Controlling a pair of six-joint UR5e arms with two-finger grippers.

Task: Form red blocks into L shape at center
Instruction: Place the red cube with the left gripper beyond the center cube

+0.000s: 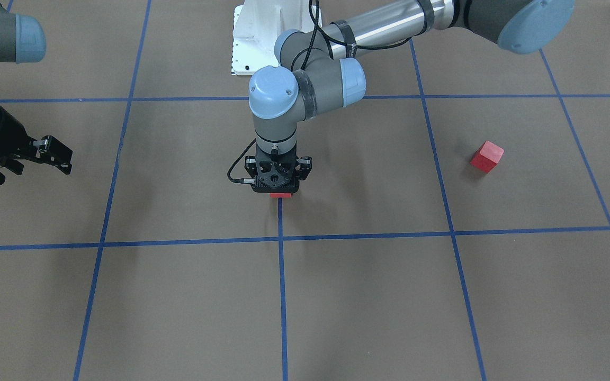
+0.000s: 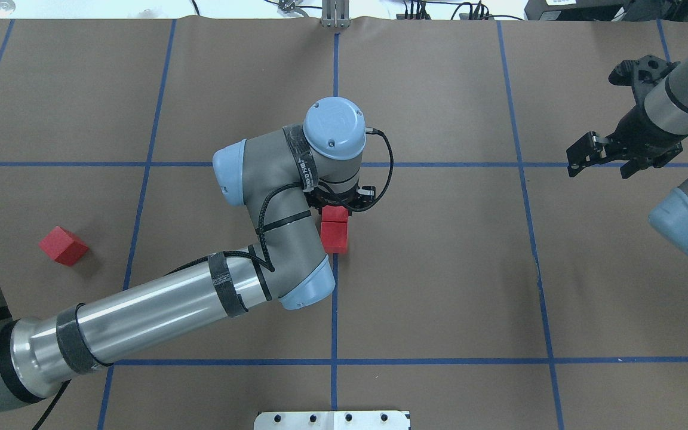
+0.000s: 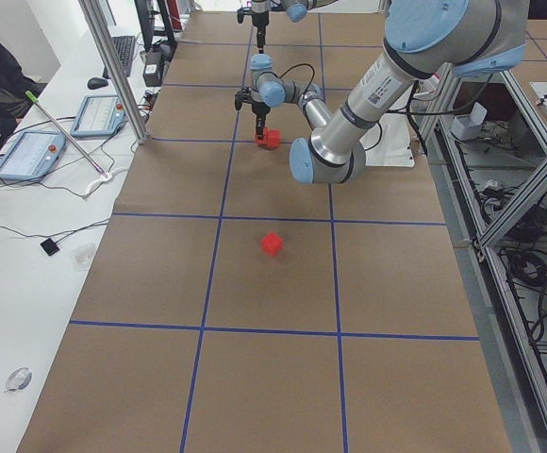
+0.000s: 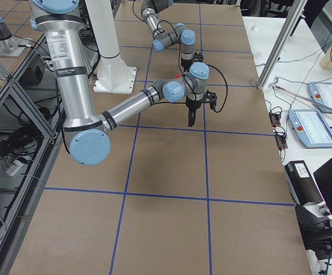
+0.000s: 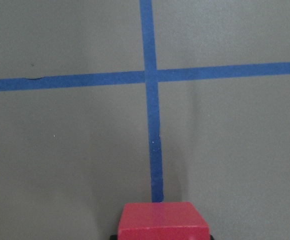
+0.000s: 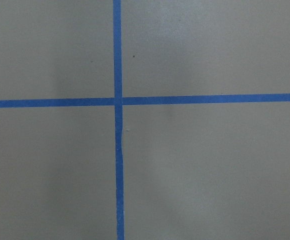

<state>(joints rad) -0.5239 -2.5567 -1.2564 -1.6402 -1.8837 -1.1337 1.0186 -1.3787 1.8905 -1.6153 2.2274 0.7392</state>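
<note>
My left gripper [image 1: 279,188] points straight down at the table's middle and is shut on a red block [image 5: 162,222], which also shows in the overhead view [image 2: 335,214]. That block sits low on the vertical blue tape line [image 2: 334,286]. It touches a second red block [image 2: 335,237] on its near side, in a straight pair. The third red block [image 2: 62,245] lies alone and turned at the far left; it also shows in the front view [image 1: 486,156]. My right gripper [image 2: 596,156] is open and empty, hovering off to the right.
The white robot base plate [image 2: 332,420] lies at the table's near edge. My left forearm [image 2: 159,310] crosses the left-centre squares. Beyond the far table edge, cables and control tablets [image 3: 28,156] lie on a white bench.
</note>
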